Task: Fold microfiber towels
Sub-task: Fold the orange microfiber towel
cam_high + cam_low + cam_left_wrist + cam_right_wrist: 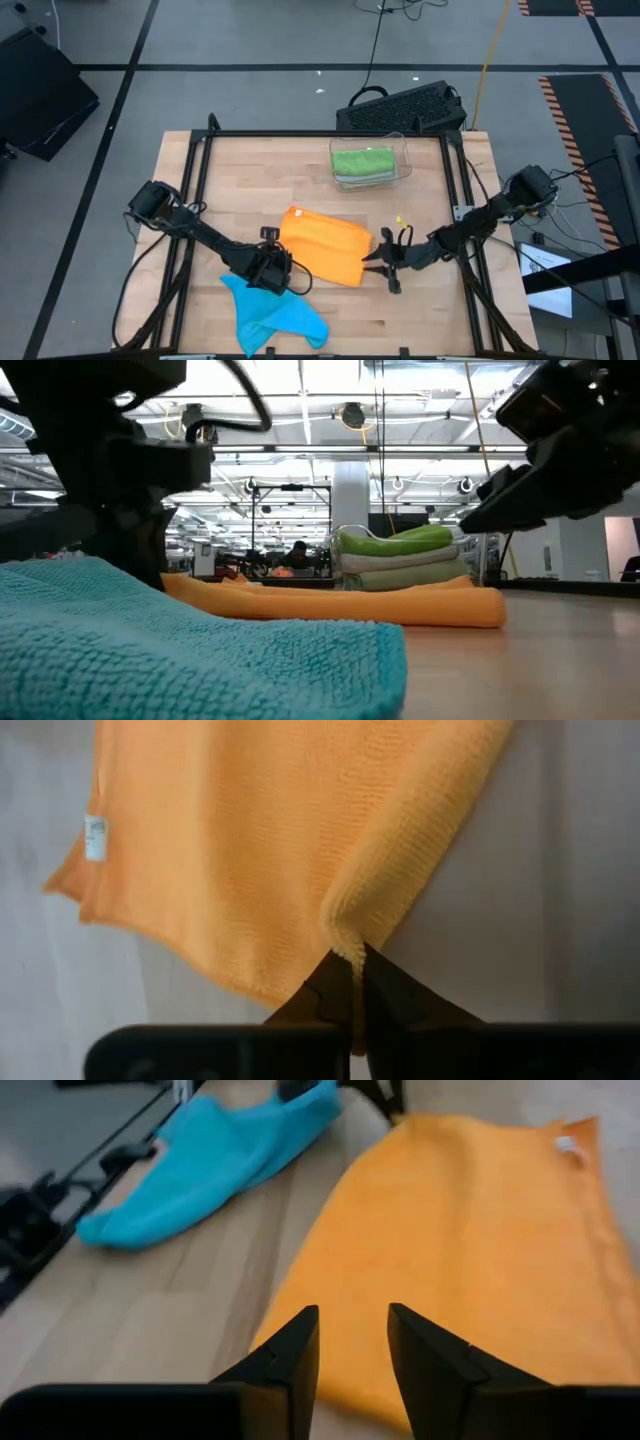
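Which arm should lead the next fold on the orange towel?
Left, probably. Its fingers are shut on the orange towel's corner, so it can carry that corner across. The right gripper is open at the towel's edge, holding nothing.

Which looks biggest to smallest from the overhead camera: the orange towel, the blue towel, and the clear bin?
1. Orange towel, the largest patch, spread flat mid-table.
2. Blue towel, crumpled at the front edge, somewhat smaller.
3. Clear bin, close to the blue towel's size; that ranking is unsure.
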